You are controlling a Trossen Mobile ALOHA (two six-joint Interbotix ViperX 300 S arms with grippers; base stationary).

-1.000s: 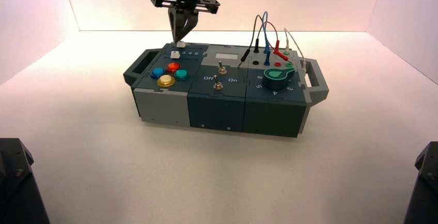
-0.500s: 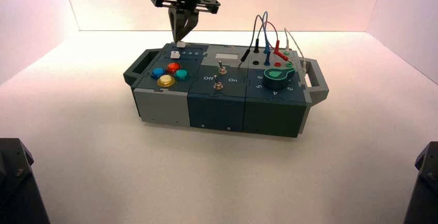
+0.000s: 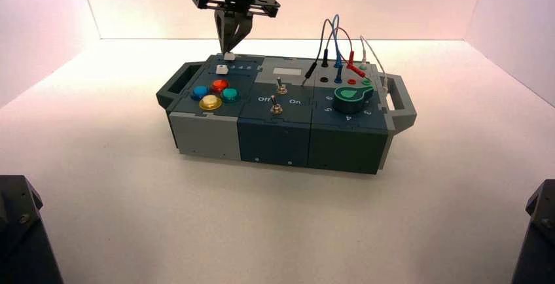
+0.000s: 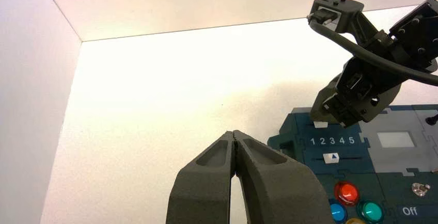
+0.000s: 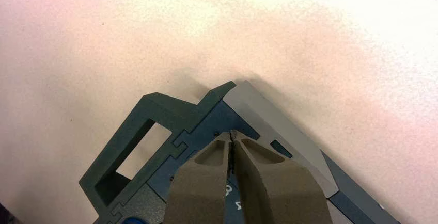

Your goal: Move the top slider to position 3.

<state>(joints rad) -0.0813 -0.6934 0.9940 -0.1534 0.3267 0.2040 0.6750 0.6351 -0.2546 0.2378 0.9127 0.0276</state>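
The top slider (image 3: 229,55) is a small white knob near the back left corner of the box (image 3: 275,133). It also shows in the left wrist view (image 4: 321,125), at the left end of its track. My right gripper (image 3: 230,47) hangs just above it, fingers shut and empty, tips pointing down. It also shows in the left wrist view (image 4: 326,116). In the right wrist view my right gripper (image 5: 232,133) hides the knob. My left gripper (image 4: 235,132) is shut and empty, held away from the box on its left side.
The twin white slider (image 3: 222,69) sits just in front, by the printed digits (image 4: 332,140). Coloured round buttons (image 3: 214,93), two toggle switches (image 3: 278,97), a green knob (image 3: 352,98) and plugged wires (image 3: 337,48) fill the box top. Handles (image 3: 173,86) stick out at each end.
My right gripper is still just above the top slider. The slider knob has not moved.
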